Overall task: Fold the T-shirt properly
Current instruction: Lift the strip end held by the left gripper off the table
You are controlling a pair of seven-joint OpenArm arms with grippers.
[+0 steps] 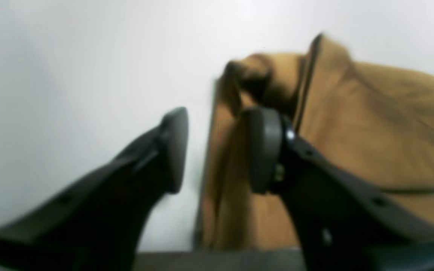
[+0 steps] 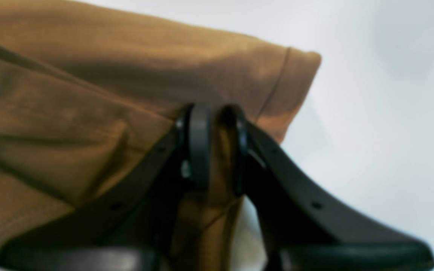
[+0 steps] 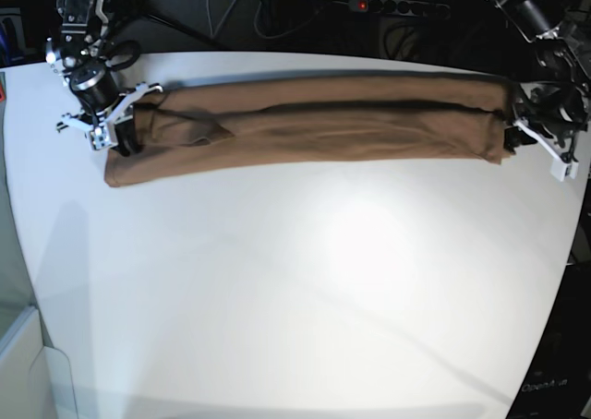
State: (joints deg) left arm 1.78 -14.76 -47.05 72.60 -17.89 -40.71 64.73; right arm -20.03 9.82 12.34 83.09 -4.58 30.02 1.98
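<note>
The tan-brown T-shirt (image 3: 314, 124) lies rolled into a long narrow strip across the far part of the white table (image 3: 295, 299). At the strip's left end in the base view, my right gripper (image 3: 125, 133) holds the cloth. The right wrist view shows that gripper (image 2: 219, 146) shut on a thin fold of the T-shirt (image 2: 89, 94) near a hemmed end. My left gripper (image 3: 517, 135) is at the strip's other end. In the left wrist view its jaws (image 1: 219, 150) stand apart, with the T-shirt's (image 1: 371, 120) edge in the gap and behind one finger (image 1: 266, 150), not pinched.
A black power strip (image 3: 397, 8) and cables lie beyond the table's far edge. Both arm bases stand at the far corners. A pale box (image 3: 28, 364) sits off the table's near left corner.
</note>
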